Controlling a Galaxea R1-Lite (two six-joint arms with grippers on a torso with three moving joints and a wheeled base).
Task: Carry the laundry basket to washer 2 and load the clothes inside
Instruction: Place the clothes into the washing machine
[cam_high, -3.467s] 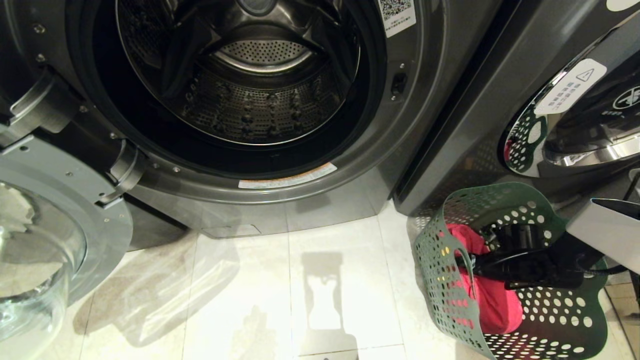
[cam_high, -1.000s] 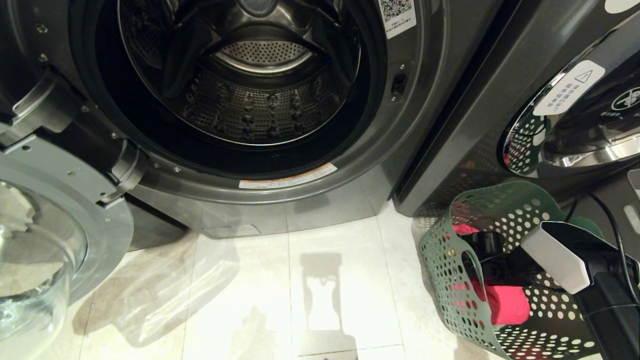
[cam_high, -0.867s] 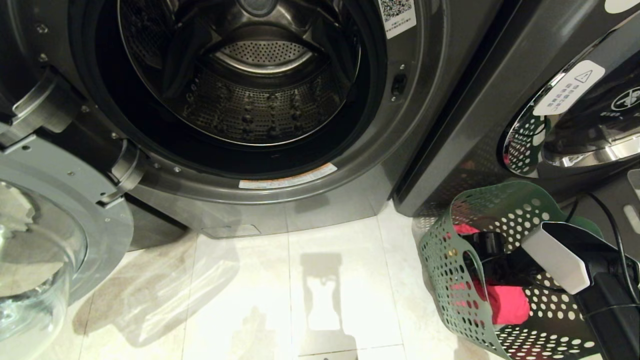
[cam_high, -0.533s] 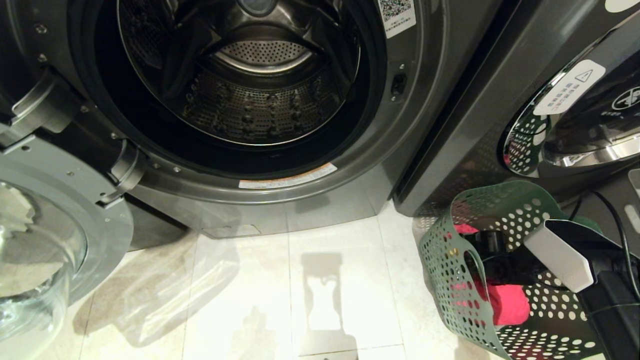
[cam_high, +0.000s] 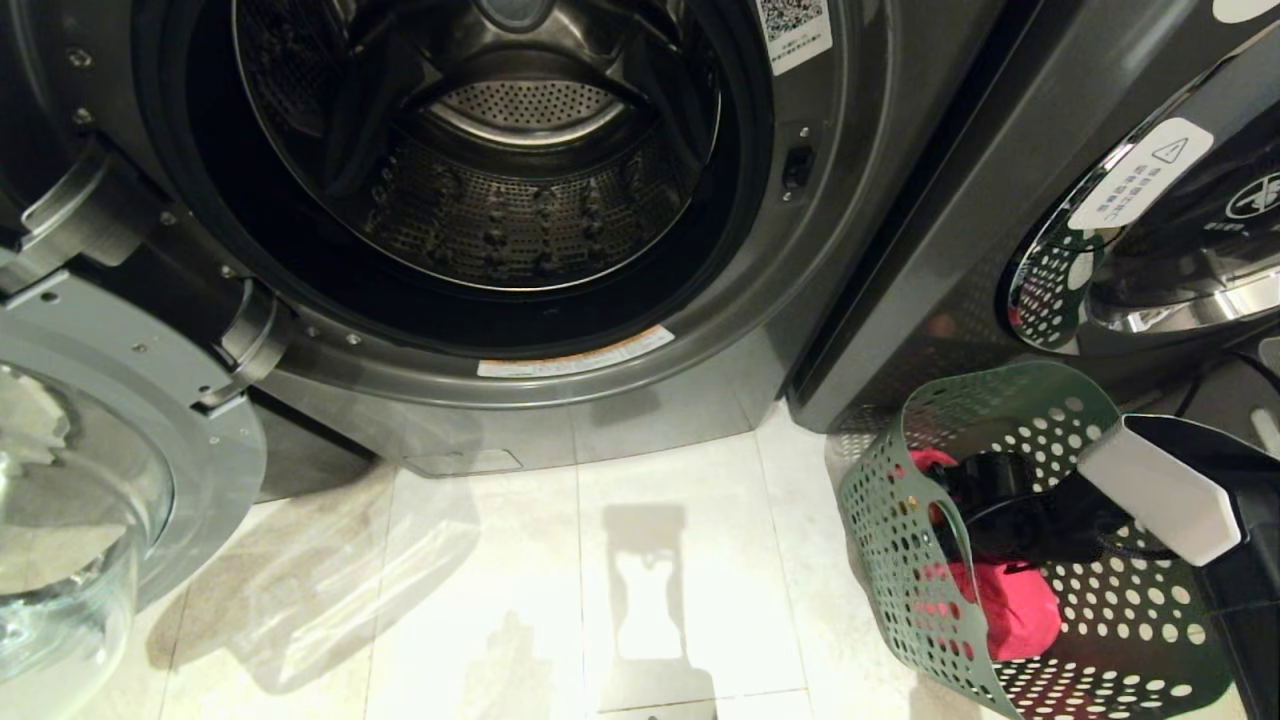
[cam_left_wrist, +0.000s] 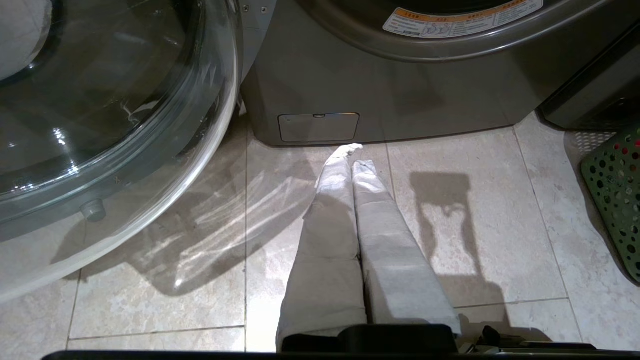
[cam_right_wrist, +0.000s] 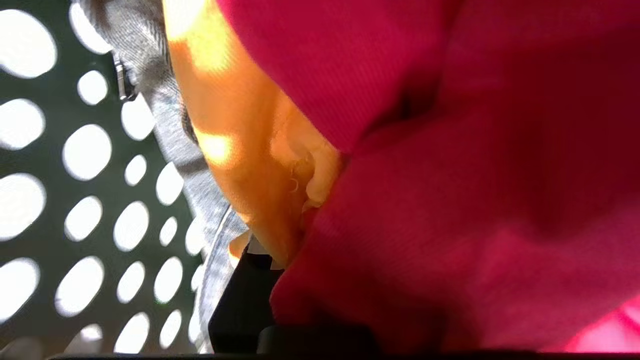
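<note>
Right end effector (cam_high: 985, 500) is down inside the dark green perforated plastic laundry basket (cam_high: 905, 560), black wrist and white forearm cover reaching in from the right edge of the head view. Its wrist view is filled by cloth pressed right against the lens: bright pink-red garment (cam_right_wrist: 475, 165) over a yellow-orange garment (cam_right_wrist: 240, 130), with a strip of faded grey denim-like garment (cam_right_wrist: 165, 115) beside the basket's holed wall. One black finger (cam_right_wrist: 240, 295) shows under the pink-red cloth; cannot tell how far the fingers are apart or whether they grip anything. In the head view only the pink-red garment is seen, bunched low in the basket under the end effector.

Basket stands on the pale tiled floor (cam_high: 560, 560), right of the dark grey front-loading washer (cam_high: 800, 300), in front of the neighbouring machine. Washer's chrome-ringed glass door (cam_high: 90, 480) is swung open to the left; steel perforated drum (cam_high: 500, 180) is exposed.

Left end effector (cam_left_wrist: 351, 155) hangs over the floor tiles before the washer's base, white-covered fingers pressed together, holding nothing.
</note>
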